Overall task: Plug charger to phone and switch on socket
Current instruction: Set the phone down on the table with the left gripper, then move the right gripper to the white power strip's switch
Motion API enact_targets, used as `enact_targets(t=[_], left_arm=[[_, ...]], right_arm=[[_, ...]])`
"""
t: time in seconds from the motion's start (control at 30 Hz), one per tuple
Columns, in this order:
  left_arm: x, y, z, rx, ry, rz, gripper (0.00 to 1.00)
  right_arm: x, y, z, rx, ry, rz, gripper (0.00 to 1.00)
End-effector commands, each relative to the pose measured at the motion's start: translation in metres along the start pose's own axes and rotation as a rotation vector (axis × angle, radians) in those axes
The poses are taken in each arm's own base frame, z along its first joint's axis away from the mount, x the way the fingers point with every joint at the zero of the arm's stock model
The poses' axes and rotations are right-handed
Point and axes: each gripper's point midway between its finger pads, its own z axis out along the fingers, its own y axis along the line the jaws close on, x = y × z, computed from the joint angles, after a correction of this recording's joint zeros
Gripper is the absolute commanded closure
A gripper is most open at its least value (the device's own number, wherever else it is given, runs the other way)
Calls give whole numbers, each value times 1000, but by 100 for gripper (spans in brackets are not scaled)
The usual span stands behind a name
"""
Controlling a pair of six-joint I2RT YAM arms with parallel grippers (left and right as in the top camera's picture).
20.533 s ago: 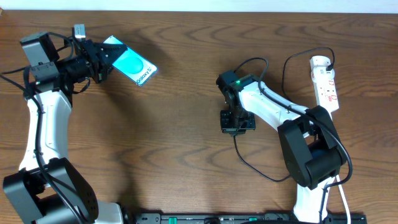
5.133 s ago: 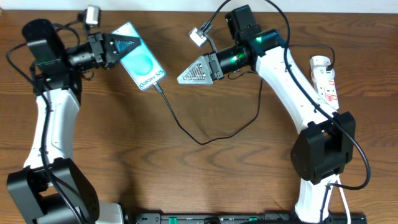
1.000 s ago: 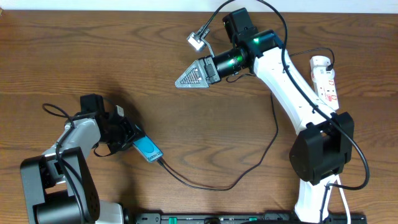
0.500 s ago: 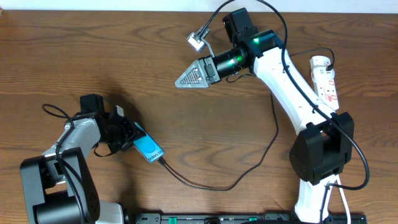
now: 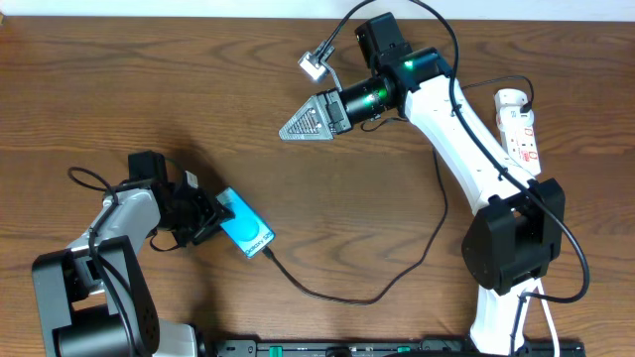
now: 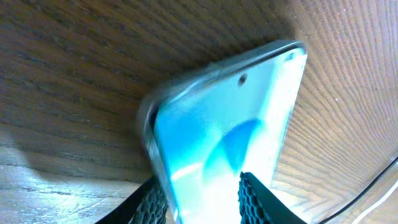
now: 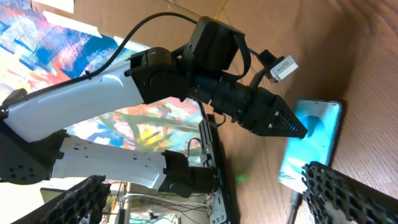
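Observation:
The phone (image 5: pixel 246 230), its screen bright blue, lies flat on the wooden table at the lower left. My left gripper (image 5: pixel 208 216) is at the phone's upper-left end. In the left wrist view, the gripper (image 6: pixel 202 200) stands open, one finger over the phone's screen, the other beside its edge. The charger (image 5: pixel 342 296), a thin black cable, is plugged into the phone's lower-right end. From there it loops right and up to the white socket (image 5: pixel 519 129). My right gripper (image 5: pixel 298 124) hangs wide open and empty above the table's middle. It faces the phone (image 7: pixel 311 140).
A black rail (image 5: pixel 377 347) runs along the table's front edge between the two arm bases. A white cord (image 5: pixel 549 319) hangs by the right base. The socket lies near the table's right edge.
The left jaws have widened. The phone has tipped from a narrow, tilted look to flat and has slid a little right, dragging the cable's near end with it. The right arm has risen.

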Motion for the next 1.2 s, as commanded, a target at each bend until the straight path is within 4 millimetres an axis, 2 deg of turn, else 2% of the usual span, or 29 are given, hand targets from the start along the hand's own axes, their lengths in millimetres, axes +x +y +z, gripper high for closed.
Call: enact_targets(t=[0.0, 0.33, 0.4, 0.53, 0.57, 0.7, 0.73, 0.77, 0.8, 0.9, 0.93, 0.97, 1.07, 1.1, 1.17], left_arm=[[6, 17, 4, -76, 13, -25, 60], [4, 16, 4, -73, 6, -20, 60], [0, 14, 3, -69, -5, -15, 60], [-11, 1, -11, -51, -49, 11, 52], [-16, -8, -21, -37, -81, 30, 49], [-20, -43, -59, 71, -197, 116, 43], [-18, -55, -74, 104, -248, 152, 41], [-17, -58, -81, 115, -266, 165, 39], [-13, -68, -97, 139, -320, 199, 33], [-3, -81, -125, 175, -409, 255, 25], [0, -83, -131, 183, -429, 268, 23], [6, -87, -141, 197, -462, 289, 21], [16, -93, -156, 217, -511, 320, 21], [21, -95, -162, 225, -531, 332, 20], [24, -95, -165, 231, -540, 333, 20]], right_arm=[[-2, 7, 1, -9, 0, -23, 1], [-2, 7, 1, -7, 0, -23, 1], [0, -3, -1, 46, 4, -3, 1], [10, -32, -20, 197, 10, 102, 1], [15, -45, -35, 253, 4, 158, 2], [26, -71, -76, 369, -24, 280, 5], [32, -79, -93, 405, -37, 332, 5], [34, -82, -100, 416, -43, 350, 5], [41, -89, -116, 452, -55, 398, 4], [61, -105, -162, 580, -81, 509, 4], [65, -108, -171, 612, -87, 537, 3], [77, -115, -197, 708, -112, 613, 3], [99, -125, -251, 934, -181, 738, 2], [111, -124, -285, 1070, -239, 798, 1], [117, -120, -311, 1150, -294, 810, 1]])
